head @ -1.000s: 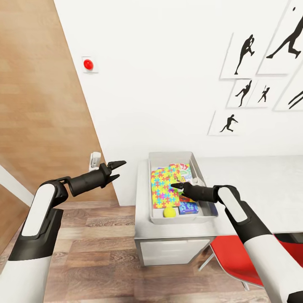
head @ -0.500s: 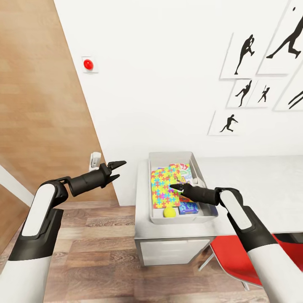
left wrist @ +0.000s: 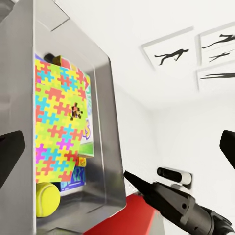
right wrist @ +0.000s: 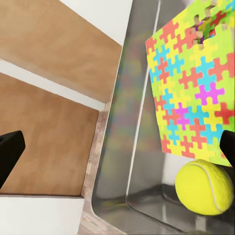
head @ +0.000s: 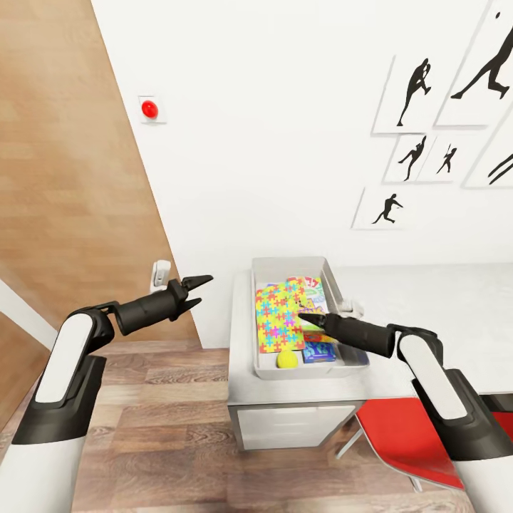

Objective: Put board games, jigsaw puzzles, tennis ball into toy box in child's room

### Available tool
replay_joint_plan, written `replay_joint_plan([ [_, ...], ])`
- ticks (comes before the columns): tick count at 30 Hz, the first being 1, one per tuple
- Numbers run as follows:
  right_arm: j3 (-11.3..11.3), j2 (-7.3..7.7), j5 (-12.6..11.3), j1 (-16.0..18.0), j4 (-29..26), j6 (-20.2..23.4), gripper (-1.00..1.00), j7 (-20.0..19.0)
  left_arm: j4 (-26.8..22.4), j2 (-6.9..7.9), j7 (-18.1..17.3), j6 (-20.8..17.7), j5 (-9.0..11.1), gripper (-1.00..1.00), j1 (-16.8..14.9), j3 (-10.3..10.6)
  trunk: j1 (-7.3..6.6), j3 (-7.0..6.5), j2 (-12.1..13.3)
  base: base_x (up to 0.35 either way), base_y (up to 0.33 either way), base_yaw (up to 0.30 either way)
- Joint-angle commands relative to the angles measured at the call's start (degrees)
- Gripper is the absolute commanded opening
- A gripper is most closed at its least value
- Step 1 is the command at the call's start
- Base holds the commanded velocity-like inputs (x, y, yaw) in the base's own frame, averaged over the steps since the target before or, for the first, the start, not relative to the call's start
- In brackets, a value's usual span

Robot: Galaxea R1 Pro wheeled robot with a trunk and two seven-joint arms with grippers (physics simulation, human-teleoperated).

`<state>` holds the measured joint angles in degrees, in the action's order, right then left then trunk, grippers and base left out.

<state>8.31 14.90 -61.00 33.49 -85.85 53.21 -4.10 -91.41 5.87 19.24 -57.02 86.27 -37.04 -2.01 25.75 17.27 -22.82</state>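
Note:
The grey toy box stands at the left end of the table. Inside it a bright jigsaw puzzle lies on top. Board games show beside and under it: a white-green one and a blue one. The tennis ball rests at the box's near end. My right gripper hovers open and empty over the box, above the puzzle's right edge. My left gripper hangs open and empty over the floor, left of the table. In the wrist views I see the puzzle and ball.
A red chair stands under the table on the right, beside the white drawer unit. A wooden panel fills the left side. Framed silhouettes and a red button hang on the white wall.
My right arm has pulled back to the right, and its gripper has slid a little from the puzzle's middle toward its right edge. The left arm has stayed in place.

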Motion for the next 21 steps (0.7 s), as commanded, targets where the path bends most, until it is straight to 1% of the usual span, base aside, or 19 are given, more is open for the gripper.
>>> replay_joint_plan([
  [1, -0.39, 0.42, 0.46, -0.72, -1.35, 0.13, 1.0, -0.44, -0.01, 0.07, 0.59, -0.16, 0.55, 1.0, 0.27, -0.05, 0.04, 0.1, -0.1, 0.0, 0.0, 0.0],
  [4, -0.83, 0.71, 0.44, -1.42, -2.39, 0.13, 1.0, -0.45, 0.03, 0.11, 0.6, -0.13, 0.36, 1.0, 0.71, -0.04, 0.04, 0.1, -0.1, 0.0, 0.0, 0.0],
  [6, -1.81, 1.17, 0.41, -2.46, -3.88, 0.17, 1.0, -0.47, 0.05, 0.17, 0.59, -0.11, -0.5, 1.0, 1.73, -0.03, 0.04, 0.1, -0.1, 0.0, 0.0, 0.0],
  [7, -1.81, 1.17, 0.41, -2.46, -3.88, 0.17, 1.0, -0.47, 0.05, 0.17, 0.59, -0.11, -0.5, 1.0, 1.73, -0.03, 0.04, 0.1, -0.1, 0.0, 0.0, 0.0],
  [8, -2.28, 1.33, 0.4, -2.85, -4.42, 0.18, 1.0, -0.49, 0.06, 0.2, 0.56, -0.11, -1.22, 1.0, 2.25, -0.03, 0.04, 0.1, -0.1, 0.0, 0.0, 0.0],
  [9, -2.28, 1.33, 0.4, -2.85, -4.42, 0.18, 1.0, -0.49, 0.06, 0.2, 0.56, -0.11, -1.22, 1.0, 2.25, -0.03, 0.04, 0.1, -0.1, 0.0, 0.0, 0.0],
  [12, -3.39, 1.85, 0.37, -3.64, -5.52, 0.2, 1.0, -1.01, -0.08, 0.24, 0.27, -0.12, -3.62, 1.0, 4.07, -0.02, 0.04, 0.1, -0.1, 0.0, 0.0, 0.0],
  [13, -3.39, 1.85, 0.37, -3.64, -5.52, 0.2, 1.0, -1.01, -0.08, 0.24, 0.27, -0.12, -3.62, 1.0, 4.07, -0.02, 0.04, 0.1, -0.1, 0.0, 0.0, 0.0],
  [14, -3.7, 2.18, 0.37, -3.81, -5.76, 0.21, 1.0, -1.6, -0.13, 0.25, 0.2, -0.1, -4.26, 1.0, 4.74, -0.03, 0.04, 0.1, -0.1, 0.0, 0.0, 0.0],
  [15, -3.7, 2.18, 0.37, -3.81, -5.76, 0.21, 1.0, -1.6, -0.13, 0.25, 0.2, -0.1, -4.26, 1.0, 4.74, -0.03, 0.04, 0.1, -0.1, 0.0, 0.0, 0.0],
  [17, -4.24, 3.15, 0.36, -4.05, -6.1, 0.21, 1.0, -3.61, -0.21, 0.26, 0.1, -0.05, -5.2, 1.0, 6.01, -0.06, 0.04, 0.1, -0.1, 0.0, 0.0, 0.0],
  [18, -4.24, 3.15, 0.36, -4.05, -6.1, 0.21, 1.0, -3.61, -0.21, 0.26, 0.1, -0.05, -5.2, 1.0, 6.01, -0.06, 0.04, 0.1, -0.1, 0.0, 0.0, 0.0],
  [20, -4.58, 4.35, 0.36, -4.23, -6.31, 0.2, 1.0, -6.65, -0.26, 0.27, 0.03, 0.04, -5.83, 1.0, 7.03, -0.09, 0.04, 0.1, -0.1, 0.0, 0.0, 0.0],
  [21, -4.58, 4.35, 0.36, -4.23, -6.31, 0.2, 1.0, -6.65, -0.26, 0.27, 0.03, 0.04, -5.83, 1.0, 7.03, -0.09, 0.04, 0.1, -0.1, 0.0, 0.0, 0.0],
])
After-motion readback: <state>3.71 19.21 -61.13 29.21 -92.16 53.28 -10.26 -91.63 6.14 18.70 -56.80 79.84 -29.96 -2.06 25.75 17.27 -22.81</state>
